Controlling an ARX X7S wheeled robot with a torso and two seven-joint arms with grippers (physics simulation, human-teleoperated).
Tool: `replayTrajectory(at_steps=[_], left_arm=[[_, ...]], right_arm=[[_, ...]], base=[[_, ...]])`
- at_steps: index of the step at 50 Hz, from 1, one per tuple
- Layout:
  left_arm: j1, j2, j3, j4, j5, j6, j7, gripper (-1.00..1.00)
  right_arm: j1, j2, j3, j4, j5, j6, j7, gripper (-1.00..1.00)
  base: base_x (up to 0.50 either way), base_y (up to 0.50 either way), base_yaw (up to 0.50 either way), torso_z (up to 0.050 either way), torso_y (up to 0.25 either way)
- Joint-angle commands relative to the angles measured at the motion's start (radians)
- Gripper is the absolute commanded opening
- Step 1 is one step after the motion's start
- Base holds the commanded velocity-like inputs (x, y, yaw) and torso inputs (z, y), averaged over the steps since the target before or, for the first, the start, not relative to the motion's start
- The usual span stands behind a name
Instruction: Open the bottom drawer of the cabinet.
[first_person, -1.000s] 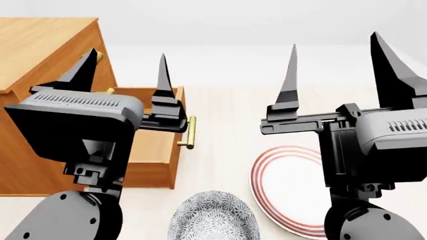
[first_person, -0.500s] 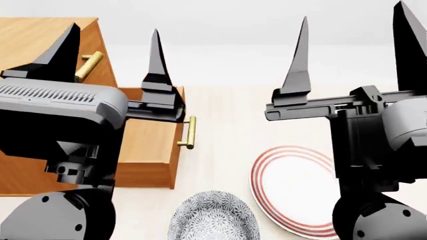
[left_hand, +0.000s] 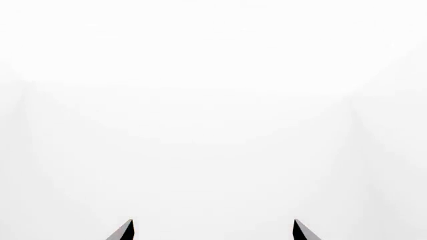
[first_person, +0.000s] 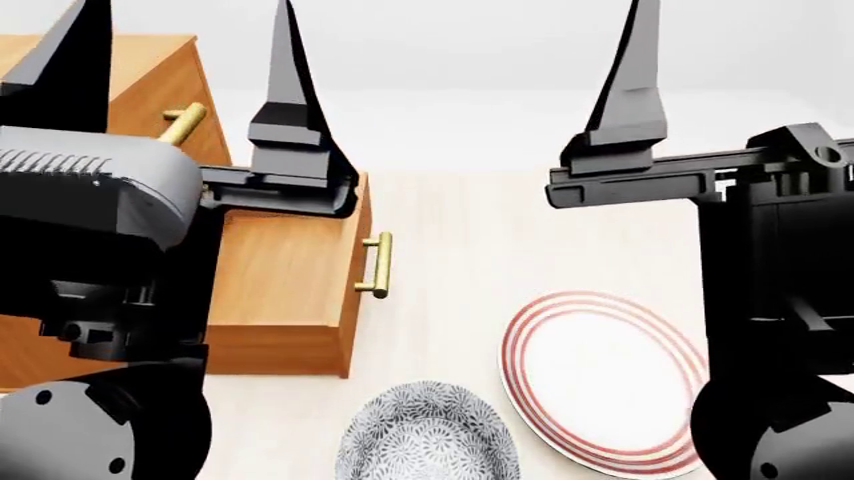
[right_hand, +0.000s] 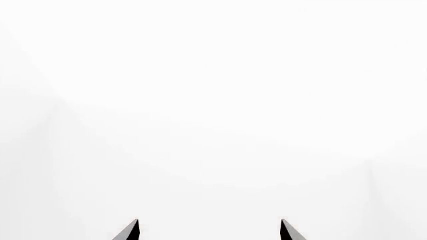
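Left wrist view: only the two dark fingertips of the left gripper (left_hand: 212, 231) show, spread wide against blank white, holding nothing.

Head view: the left gripper has risen from where it was a second ago, clear of the boxy orange-brown wooden cabinet (first_person: 100, 70). The bottom drawer (first_person: 287, 290), a shallow wood box with a brass bar handle (first_person: 379, 265), stands pulled out beside a red-ringed white plate (first_person: 601, 380) and a grey patterned bowl (first_person: 427, 435). The right gripper (first_person: 747, 70) has lifted too; the opening looks done.

Right wrist view: its fingertips stand wide apart, empty.
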Motion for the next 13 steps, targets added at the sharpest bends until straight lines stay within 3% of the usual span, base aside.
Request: replayTrajectory(at_steps=[1, 13], left_arm=[[-0.038, -0.009, -0.007, 0.024, -0.040, -0.022, -0.031, 1.00], [-0.049, -0.020, -0.009, 0.041, -0.067, -0.018, -0.052, 1.00]], right_arm=[[0.041, 0.003, 0.003, -0.027, 0.021, 0.032, 0.011, 1.00], [0.089, 0.088, -0.052, -0.040, 0.116, 0.019, 0.133, 1.00]], base=[[0.00, 0.00, 0.00, 0.000, 0.000], [0.00, 0.00, 0.00, 0.000, 0.000]])
